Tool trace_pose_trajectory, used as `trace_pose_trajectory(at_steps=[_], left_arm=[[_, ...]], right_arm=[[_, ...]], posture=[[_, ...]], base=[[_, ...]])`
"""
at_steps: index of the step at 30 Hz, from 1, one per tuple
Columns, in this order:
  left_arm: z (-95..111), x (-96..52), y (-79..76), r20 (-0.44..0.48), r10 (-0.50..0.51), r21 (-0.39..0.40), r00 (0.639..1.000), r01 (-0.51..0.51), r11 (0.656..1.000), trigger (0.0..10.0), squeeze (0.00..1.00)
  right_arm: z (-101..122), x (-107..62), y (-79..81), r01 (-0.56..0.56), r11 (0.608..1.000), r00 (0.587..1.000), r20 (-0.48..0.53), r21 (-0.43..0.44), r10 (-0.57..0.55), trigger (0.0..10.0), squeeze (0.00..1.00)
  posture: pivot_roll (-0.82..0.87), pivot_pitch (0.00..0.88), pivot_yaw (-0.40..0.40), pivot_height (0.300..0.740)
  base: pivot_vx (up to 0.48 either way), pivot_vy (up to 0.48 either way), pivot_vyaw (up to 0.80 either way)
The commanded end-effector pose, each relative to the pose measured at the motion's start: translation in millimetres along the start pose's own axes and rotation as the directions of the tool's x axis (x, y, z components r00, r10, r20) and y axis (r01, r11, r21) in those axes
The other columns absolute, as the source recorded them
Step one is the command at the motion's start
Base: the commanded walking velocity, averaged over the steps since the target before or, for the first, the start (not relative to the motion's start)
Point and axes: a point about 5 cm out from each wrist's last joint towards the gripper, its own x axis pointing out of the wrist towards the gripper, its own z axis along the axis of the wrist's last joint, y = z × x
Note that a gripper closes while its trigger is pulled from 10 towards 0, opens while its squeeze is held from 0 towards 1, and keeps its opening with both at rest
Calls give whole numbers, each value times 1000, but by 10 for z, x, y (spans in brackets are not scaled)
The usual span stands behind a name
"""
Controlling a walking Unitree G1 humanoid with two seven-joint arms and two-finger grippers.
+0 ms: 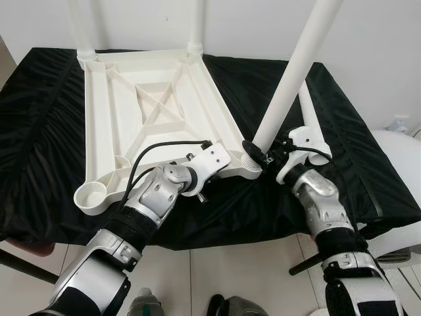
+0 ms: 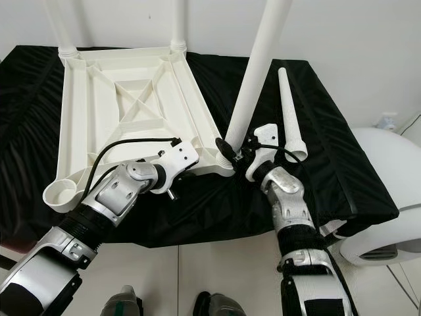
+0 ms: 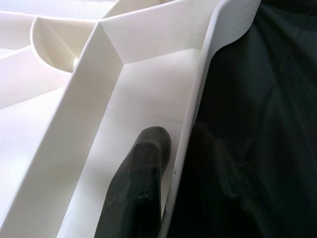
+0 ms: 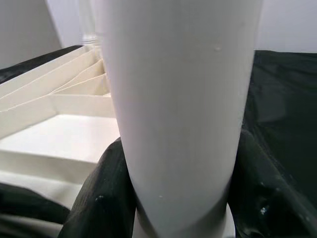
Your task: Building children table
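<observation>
A white plastic children's tabletop (image 1: 154, 108) lies upside down on a black cloth, with two white legs standing in its far corners (image 1: 82, 26). My right gripper (image 1: 258, 157) is shut on a third white leg (image 1: 293, 79), which tilts up to the right with its base at the near right corner socket (image 1: 248, 166). In the right wrist view that leg (image 4: 178, 109) sits between both black fingers (image 4: 101, 198). My left gripper (image 3: 171, 158) is shut on the tabletop's near rim (image 3: 198, 99), one finger (image 3: 141, 183) inside the rim and one outside. A fourth leg (image 2: 289, 112) lies loose on the cloth.
The black cloth (image 1: 39, 138) covers a low table whose front edge lies just before my arms. The near left corner socket (image 1: 92, 195) is open. A white rounded object (image 1: 398, 158) stands at the right. Tiled floor (image 1: 217, 273) lies below.
</observation>
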Motion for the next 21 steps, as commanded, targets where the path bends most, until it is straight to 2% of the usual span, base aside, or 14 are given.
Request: trace_pose_trajectory(at_steps=[1,2,8,14,15,21], left_arm=[[98,-9,-3,29,-3,42,1000,2,999,10000,0],[98,-9,-3,29,-3,42,1000,2,999,10000,0],[98,-5,-17,32,-5,44,999,3,999,10000,0],[103,-3,-20,34,-5,46,999,4,999,10000,0],[106,-2,-21,35,-5,47,999,4,999,10000,0],[106,-3,-21,36,-6,47,999,4,999,10000,0]], right_arm=[[-28,-9,13,45,999,999,-13,23,-45,10000,0],[-28,-9,13,45,999,999,-13,23,-45,10000,0],[32,85,283,124,990,992,19,66,-125,10000,0],[56,128,393,186,979,982,22,81,-189,10000,0],[58,148,455,232,967,972,15,104,-235,10000,0],[63,168,544,296,948,954,1,118,-298,10000,0]], posture=[[42,19,-78,740],[42,19,-78,740],[46,11,-83,740],[48,4,-87,740],[48,2,-86,740],[48,2,-87,740]], base=[[0,0,0],[0,0,0],[0,0,0],[0,0,0],[0,0,0],[0,0,0]])
